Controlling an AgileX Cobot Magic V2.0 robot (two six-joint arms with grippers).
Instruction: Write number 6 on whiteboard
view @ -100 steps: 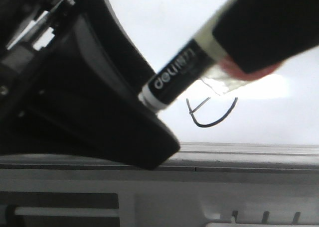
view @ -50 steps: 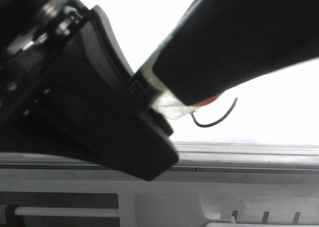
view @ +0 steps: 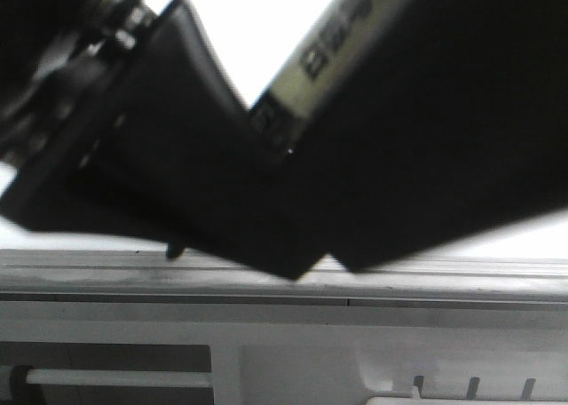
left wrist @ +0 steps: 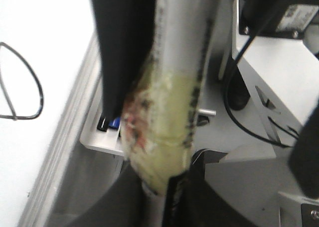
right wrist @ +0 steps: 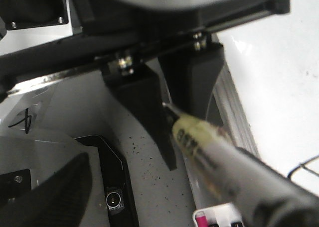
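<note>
Front view, tools: the left tool (view: 266, 218) and the right tool (view: 399, 218) sit right up against the lens, two dark blurred bulks meeting low in the middle.
Front view, marker: a marker (view: 324, 59) with a printed label slants between them, its lower end tucked in where the two tools meet.
Front view, board: the whiteboard (view: 240, 23) glows white behind, its grey frame strip (view: 444, 267) runs below, and a grey panel (view: 293, 334) lies under that. The number 6 is hidden behind the tools here.
Left wrist view, grip: the left tool (left wrist: 157, 197) is clenched on the marker's (left wrist: 174, 112) end, a dark finger pressing in on either side.
Left wrist view, marker: yellowish tape wraps its barrel, and a black finger of the right tool lies along it.
Left wrist view, number 6: a thin black curved stroke (left wrist: 40, 87) on the whiteboard (left wrist: 40, 28), off to the side of the marker, apart from it, beyond the frame strip (left wrist: 65, 147).
Right wrist view, marker: it (right wrist: 209, 142) reaches out from the right tool's side, its end lodged between the left tool's two black fingers (right wrist: 144, 107).
Right wrist view, right tool: I cannot tell whether it is clenched or released.
Right wrist view, number 6: only a scrap of line (right wrist: 304, 165) shows at the picture's edge, on the whiteboard (right wrist: 279, 62).
</note>
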